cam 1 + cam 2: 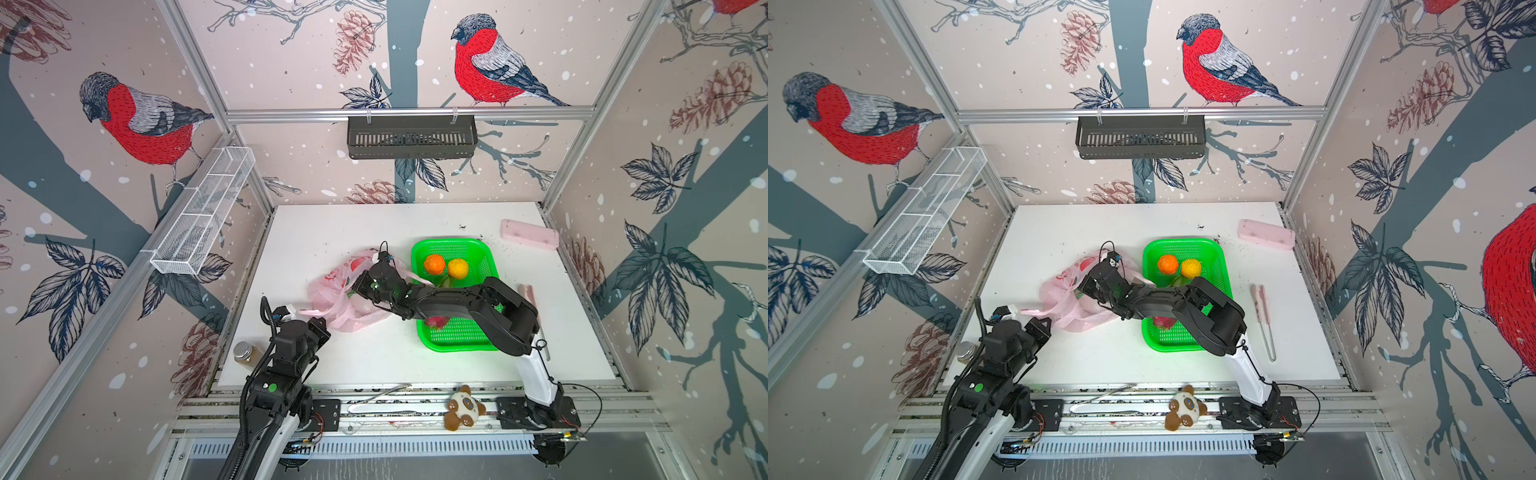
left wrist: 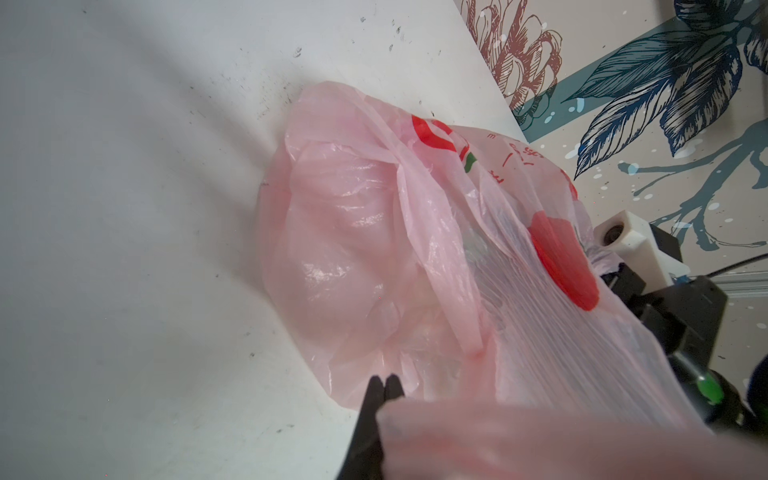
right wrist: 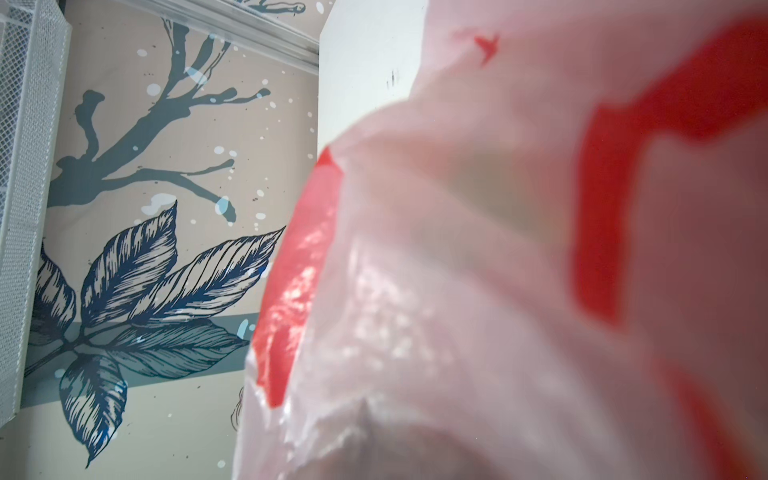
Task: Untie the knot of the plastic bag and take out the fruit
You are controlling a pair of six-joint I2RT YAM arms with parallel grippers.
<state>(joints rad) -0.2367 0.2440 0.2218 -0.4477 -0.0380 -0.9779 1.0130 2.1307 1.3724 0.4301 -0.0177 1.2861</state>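
Note:
The pink plastic bag [image 1: 332, 291] [image 2: 353, 249] lies crumpled left of the green basket [image 1: 457, 345]. My left gripper [image 2: 384, 380] is at the bag's near corner, fingertips together, with a pink strip of the bag pinched and pulled toward it. My right gripper [image 1: 359, 286] reaches across from the basket side onto the bag; bag film [image 3: 457, 249] covers its jaws and bunches taut where it grips. Two oranges [image 1: 434, 264] [image 1: 457, 268] sit in the basket, and a pink-red fruit [image 1: 437, 322] shows under the right arm. The knot is out of view.
A pale-pink block [image 1: 528, 235] lies at the table's back right. Pink-handled tongs [image 1: 1262, 320] lie right of the basket. A jar [image 1: 243, 353] stands at the front left edge, and a plush toy [image 1: 463, 407] lies on the front rail.

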